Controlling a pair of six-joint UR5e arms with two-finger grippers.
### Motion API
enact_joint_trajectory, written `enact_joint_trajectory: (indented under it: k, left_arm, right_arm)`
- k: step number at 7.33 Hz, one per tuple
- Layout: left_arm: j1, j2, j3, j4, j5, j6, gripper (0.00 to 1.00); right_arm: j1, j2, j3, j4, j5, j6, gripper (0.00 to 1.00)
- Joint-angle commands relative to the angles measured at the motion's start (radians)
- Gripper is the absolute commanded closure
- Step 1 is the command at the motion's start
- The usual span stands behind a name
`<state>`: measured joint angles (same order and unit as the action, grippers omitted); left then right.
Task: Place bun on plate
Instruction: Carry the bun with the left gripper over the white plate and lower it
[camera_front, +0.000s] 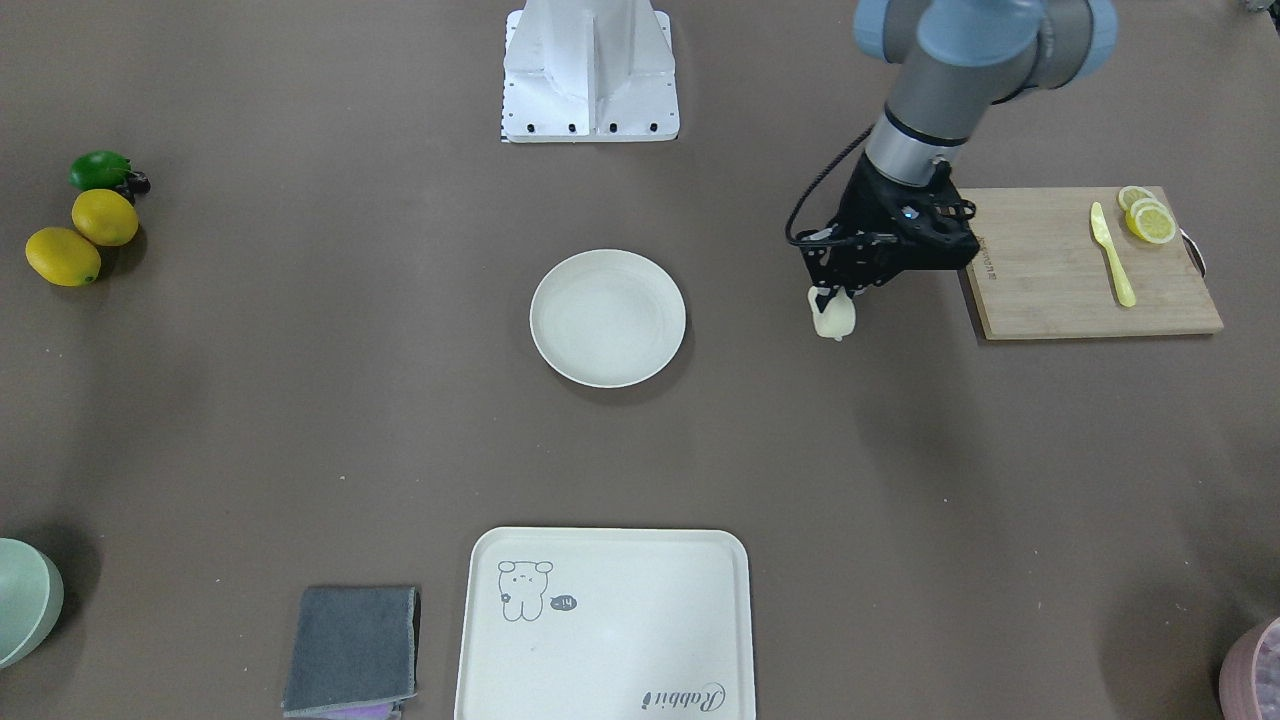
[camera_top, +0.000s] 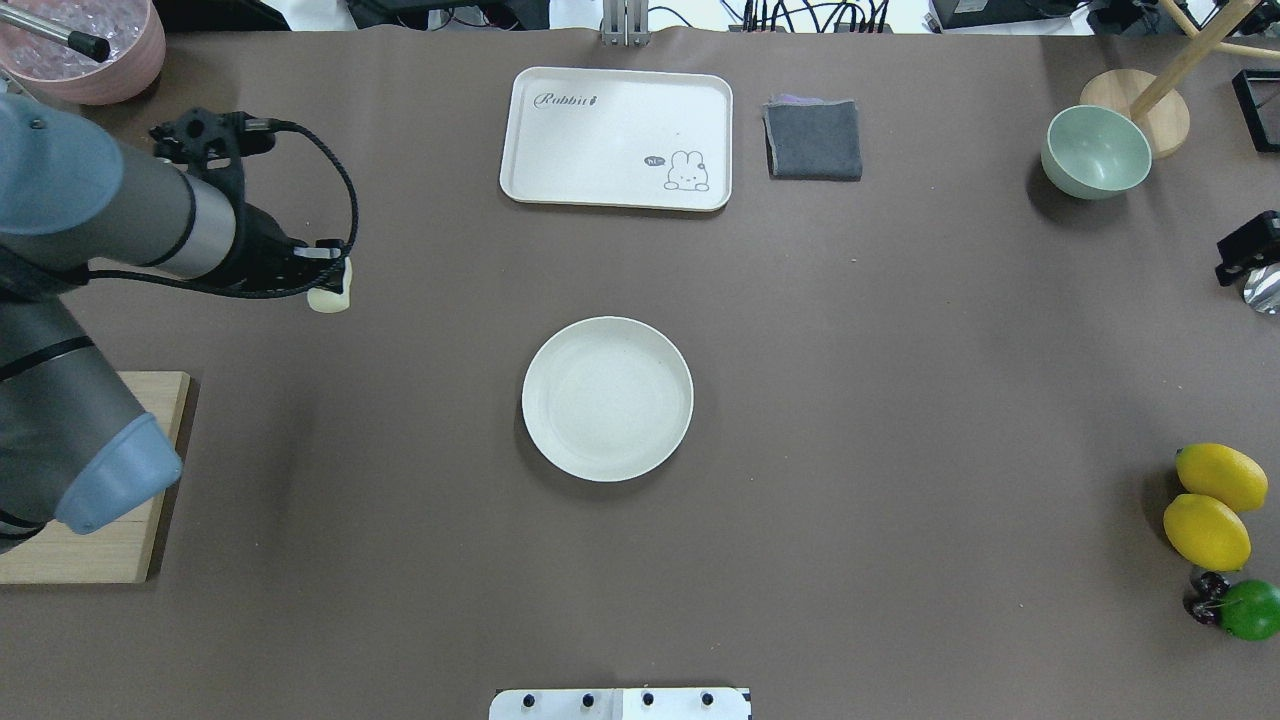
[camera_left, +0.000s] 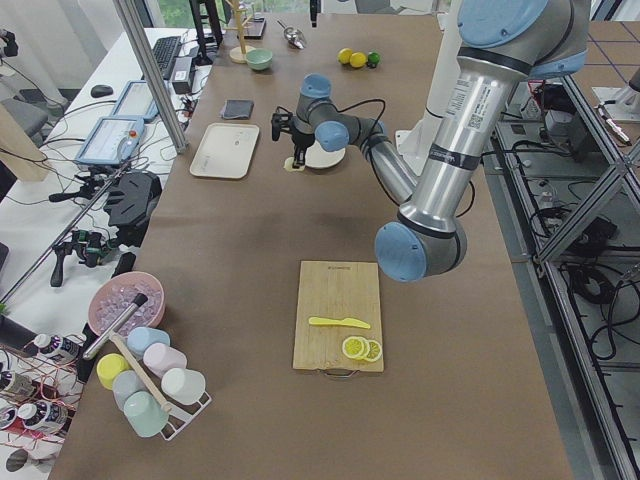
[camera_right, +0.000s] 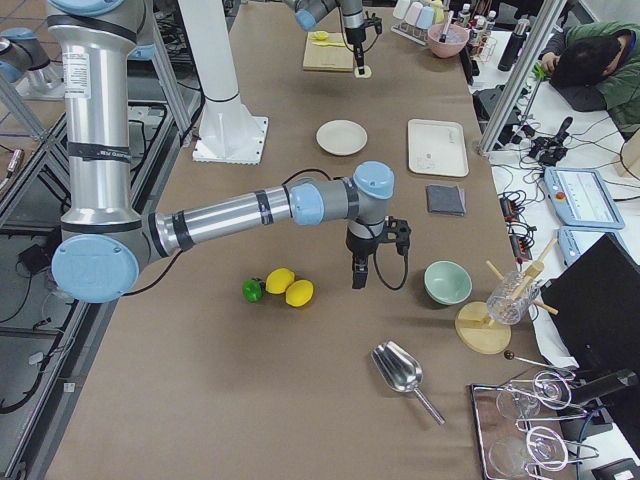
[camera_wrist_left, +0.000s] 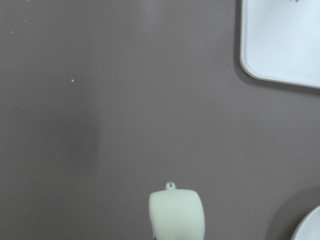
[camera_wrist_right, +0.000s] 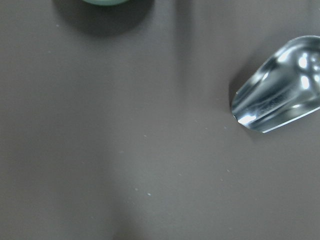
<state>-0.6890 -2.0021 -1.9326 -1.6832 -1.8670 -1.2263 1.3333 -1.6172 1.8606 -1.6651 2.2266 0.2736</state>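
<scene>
The bun (camera_front: 833, 318) is a small pale cream lump, and my left gripper (camera_front: 832, 300) is shut on it from above. It hangs well above the brown table, well to the side of the plate (camera_front: 608, 318); it does not touch the table. In the overhead view the bun (camera_top: 330, 297) is left of the round cream-white plate (camera_top: 607, 398), which has nothing on it. The left wrist view has the bun (camera_wrist_left: 177, 215) at its bottom edge. My right gripper (camera_right: 358, 272) hovers far off near the lemons; I cannot tell if it is open or shut.
A wooden cutting board (camera_front: 1050, 270) with a yellow knife (camera_front: 1112, 252) and lemon slices (camera_front: 1147, 216) lies beside the left arm. A cream tray (camera_front: 604, 625), grey cloth (camera_front: 352, 650), green bowl (camera_top: 1096, 152), two lemons (camera_top: 1210, 505) and a metal scoop (camera_wrist_right: 280, 107) lie around the table.
</scene>
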Motion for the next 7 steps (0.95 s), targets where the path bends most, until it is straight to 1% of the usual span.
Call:
enact_joint_trajectory:
  k: [1, 2, 3, 4, 5, 7]
  left_arm:
    - [0.13, -0.146, 0.073, 0.039, 0.097, -0.099, 0.75]
    - [0.167, -0.185, 0.099, 0.039, 0.109, -0.133, 0.75]
    - [0.195, -0.199, 0.128, 0.036, 0.156, -0.136, 0.75]
    - [0.206, -0.23, 0.185, 0.027, 0.169, -0.136, 0.75]
    - [0.23, -0.271, 0.229, 0.02, 0.186, -0.137, 0.66]
    - [0.293, -0.277, 0.234, 0.017, 0.236, -0.169, 0.64]
  right_arm:
    - [0.097, -0.075, -0.018, -0.001, 0.022, -0.149, 0.0]
    - [0.131, -0.075, -0.041, 0.001, 0.03, -0.192, 0.0]
    - [0.136, -0.064, -0.06, 0.001, 0.05, -0.203, 0.0]
    - [0.136, -0.059, -0.064, 0.001, 0.054, -0.203, 0.0]
    - [0.139, -0.059, -0.066, 0.001, 0.058, -0.203, 0.0]
    - [0.144, -0.059, -0.066, 0.001, 0.059, -0.202, 0.0]
